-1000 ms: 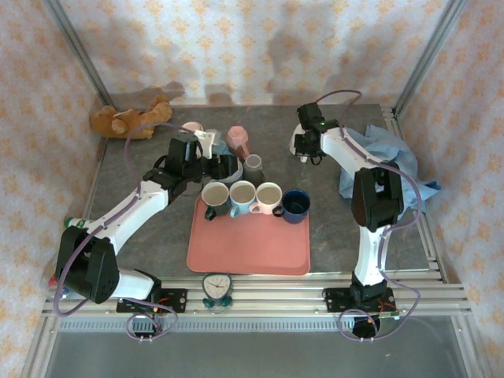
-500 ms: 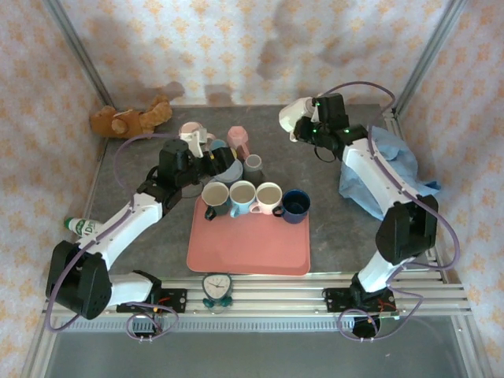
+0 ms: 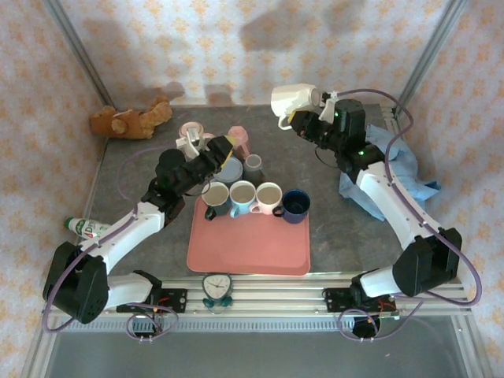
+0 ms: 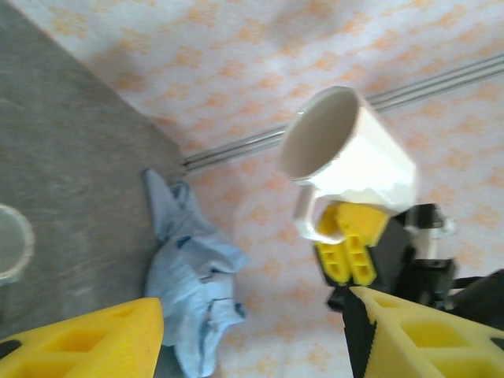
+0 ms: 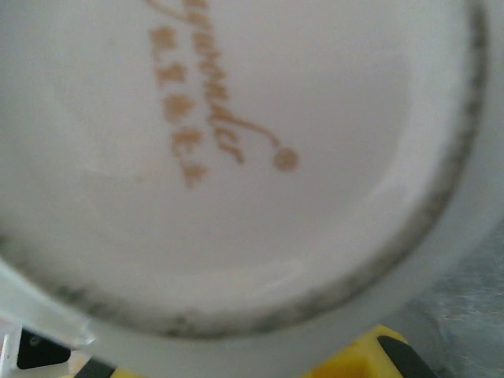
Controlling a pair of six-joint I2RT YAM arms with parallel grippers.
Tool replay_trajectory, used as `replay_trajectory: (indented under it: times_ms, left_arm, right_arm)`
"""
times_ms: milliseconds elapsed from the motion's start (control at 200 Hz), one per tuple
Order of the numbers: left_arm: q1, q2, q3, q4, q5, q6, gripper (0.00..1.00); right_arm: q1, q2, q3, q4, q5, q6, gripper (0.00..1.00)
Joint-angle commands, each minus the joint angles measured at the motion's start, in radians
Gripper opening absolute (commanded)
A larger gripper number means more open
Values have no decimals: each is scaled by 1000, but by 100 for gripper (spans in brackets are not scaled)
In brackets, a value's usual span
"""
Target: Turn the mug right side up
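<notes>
Top external view: the right gripper (image 3: 309, 118) is up in the air over the far edge of the worktop, a bit right of the middle, with its fingers clamped on the white mug (image 3: 293, 101). The mug is well clear of the surface and tipped roughly on its side, mouth pointing toward the left side and handle hanging low.

The left wrist view looks straight into the open mouth of the mug (image 4: 346, 161), with the right gripper's yellow fingers (image 4: 350, 240) tucked under it right by the handle. I think they pinch the wall next to the handle, but the contact spot is hidden, so don't quote me.

The right wrist view is a blurry close-up of the mug's base (image 5: 236, 157) with some gold lettering I can't read.

The left gripper (image 3: 219, 148) hangs above the cluster of cups behind the pink tray (image 3: 248, 248), fingers spread wide with nothing between them. The tray sits mid-worktop with four upright mugs (image 3: 253, 197) lined along its far edge.

A blue cloth (image 3: 394, 169) is bunched at the right edge, and a teddy bear (image 3: 130, 118) lies in the far left corner.
</notes>
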Motion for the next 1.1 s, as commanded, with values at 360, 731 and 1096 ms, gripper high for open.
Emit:
replay_trajectory:
  times_ms: [360,731,1096]
  left_arm:
    - [-114,39,85,173,-77,-147,53]
    - [-159,46,75,239,-138,-208,43]
    - [-170,60,88,260,-150,-202,55]
  right_arm:
    - [122,-64,-120,525,26,294,0]
    - [147,-74,-155,616,44,369,0]
    - [167,-104,-180,636,41,400,0]
